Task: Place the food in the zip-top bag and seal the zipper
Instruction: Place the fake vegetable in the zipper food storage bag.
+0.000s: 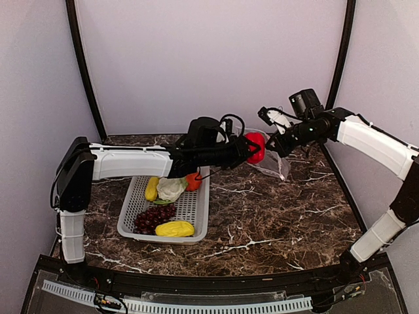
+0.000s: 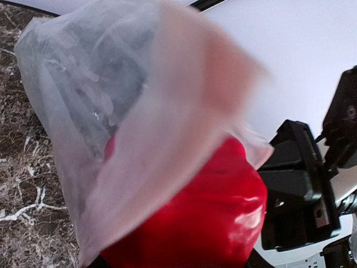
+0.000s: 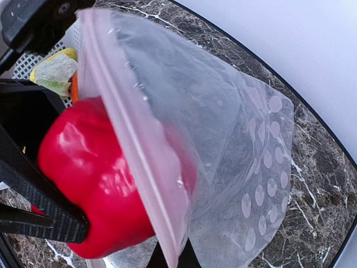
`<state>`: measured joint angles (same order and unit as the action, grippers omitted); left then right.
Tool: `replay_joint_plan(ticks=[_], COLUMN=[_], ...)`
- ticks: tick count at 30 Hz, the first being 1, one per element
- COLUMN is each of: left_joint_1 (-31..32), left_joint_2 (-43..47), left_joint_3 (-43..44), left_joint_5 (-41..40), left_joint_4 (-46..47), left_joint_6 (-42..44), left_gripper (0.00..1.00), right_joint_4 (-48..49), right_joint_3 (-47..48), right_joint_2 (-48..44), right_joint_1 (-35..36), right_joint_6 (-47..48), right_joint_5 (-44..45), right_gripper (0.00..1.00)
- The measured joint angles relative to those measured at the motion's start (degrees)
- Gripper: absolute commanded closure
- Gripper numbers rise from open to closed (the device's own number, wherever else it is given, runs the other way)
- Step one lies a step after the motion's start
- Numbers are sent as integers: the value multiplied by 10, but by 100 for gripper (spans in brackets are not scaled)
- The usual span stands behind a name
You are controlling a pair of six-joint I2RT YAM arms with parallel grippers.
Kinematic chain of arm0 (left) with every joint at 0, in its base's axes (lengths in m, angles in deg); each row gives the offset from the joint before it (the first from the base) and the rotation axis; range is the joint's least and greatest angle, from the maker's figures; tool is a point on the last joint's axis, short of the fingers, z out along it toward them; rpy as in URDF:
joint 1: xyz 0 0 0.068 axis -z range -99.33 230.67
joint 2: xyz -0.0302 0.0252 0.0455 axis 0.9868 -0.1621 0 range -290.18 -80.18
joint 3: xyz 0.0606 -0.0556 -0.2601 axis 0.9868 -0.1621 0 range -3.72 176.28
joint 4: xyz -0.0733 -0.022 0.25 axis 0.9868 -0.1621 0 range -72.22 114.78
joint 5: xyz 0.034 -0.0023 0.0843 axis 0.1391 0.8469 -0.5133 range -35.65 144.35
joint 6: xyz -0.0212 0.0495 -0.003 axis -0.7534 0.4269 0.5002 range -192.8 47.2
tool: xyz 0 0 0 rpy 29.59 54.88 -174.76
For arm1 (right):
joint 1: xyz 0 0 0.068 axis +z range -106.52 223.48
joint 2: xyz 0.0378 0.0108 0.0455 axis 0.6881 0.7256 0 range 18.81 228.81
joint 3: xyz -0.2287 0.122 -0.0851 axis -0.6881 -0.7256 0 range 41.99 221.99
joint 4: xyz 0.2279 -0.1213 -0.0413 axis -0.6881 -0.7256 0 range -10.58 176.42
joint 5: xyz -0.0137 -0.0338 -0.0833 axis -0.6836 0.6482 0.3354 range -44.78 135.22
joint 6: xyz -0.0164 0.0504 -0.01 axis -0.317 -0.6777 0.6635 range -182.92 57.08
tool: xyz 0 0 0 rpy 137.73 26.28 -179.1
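Observation:
My left gripper (image 1: 252,149) is shut on the red pepper (image 1: 256,147) and holds it at the mouth of the clear zip-top bag (image 1: 273,164), above the table. In the right wrist view the pepper (image 3: 95,178) sits partly inside the bag's mouth, the pinkish zipper strip (image 3: 136,145) lying across it. My right gripper (image 1: 281,145) is shut on the bag's mouth edge and holds the dotted bag (image 3: 240,167) up. In the left wrist view the pepper (image 2: 201,218) is partly covered by the bag (image 2: 111,111). Cauliflower (image 1: 171,189), yellow fruits (image 1: 174,229), orange piece (image 1: 192,182) and grapes (image 1: 154,218) lie in the basket.
The grey mesh basket (image 1: 196,212) stands on the dark marble table (image 1: 275,222) at the left centre. Purple walls close in the back and sides. The black front rail (image 1: 196,284) runs along the near edge.

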<state>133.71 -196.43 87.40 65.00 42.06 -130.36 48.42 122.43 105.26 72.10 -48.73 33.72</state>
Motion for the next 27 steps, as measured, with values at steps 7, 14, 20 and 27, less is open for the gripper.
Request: replay_joint_plan(ticks=[7,14,20,27], left_joint_1=[0,-2,-4,-7], left_joint_2=[-4,-22,-41,-58], left_joint_3=[0,24,59,83], left_joint_5=[-6,-14,-18,-9], left_joint_4=[-43,-57,-68,-65], left_joint_6=[-10,-23,-27,-37], left_gripper=[79,68,53,31], right_joint_4=[14,15,14,14], right_joint_3=[0,-5,-10,-13], right_joint_2=[0,-3,-7,-20], right_joint_1=[0,0,0,-5], right_joint_6=[-7,-8,-8,-9], right_joint_5=[20,-65,-93,-94], right_gripper=[100,100,100,100])
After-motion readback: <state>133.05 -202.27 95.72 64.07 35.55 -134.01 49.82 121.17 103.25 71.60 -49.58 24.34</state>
